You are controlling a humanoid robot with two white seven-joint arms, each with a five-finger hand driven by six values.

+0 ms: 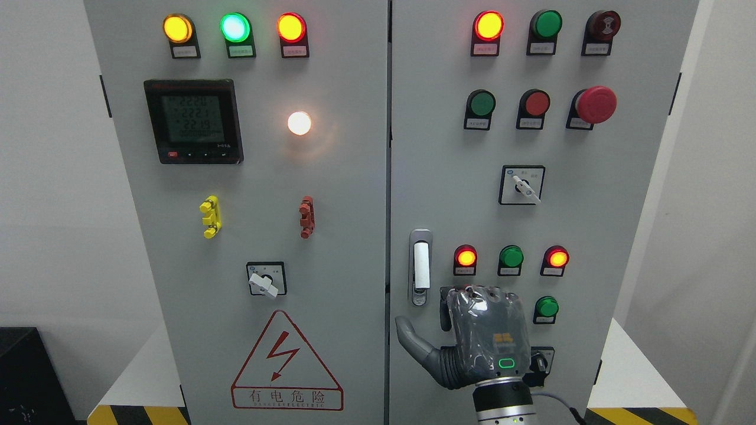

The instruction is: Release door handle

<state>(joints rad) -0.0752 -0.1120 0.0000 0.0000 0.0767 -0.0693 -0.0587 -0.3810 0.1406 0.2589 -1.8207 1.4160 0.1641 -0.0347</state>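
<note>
Right hand raised in front of the right cabinet door, back of the palm toward the camera, thumb stuck out to the left, fingers curled toward the panel at the top and hidden behind the knuckles. Cannot tell for certain whether open or closed; nothing visibly gripped. Door handle upright in its recessed plate near the door's left edge, just above and left of the hand, apart from the thumb tip as far as can be judged. Door itself apparently flush with the left door, seam straight. Left hand nowhere in view. Release judged nearly or fully done. To finish well: uncurl the fingers fully before any retreat, then draw straight back from the panel, not sideways. Worth care: green push button just right of the knuckles and the black selector switch partly hidden behind the wrist, both close enough to be bumped by a lateral swing. Thumb best kept clear of the handle's lower end to avoid snagging.
</note>
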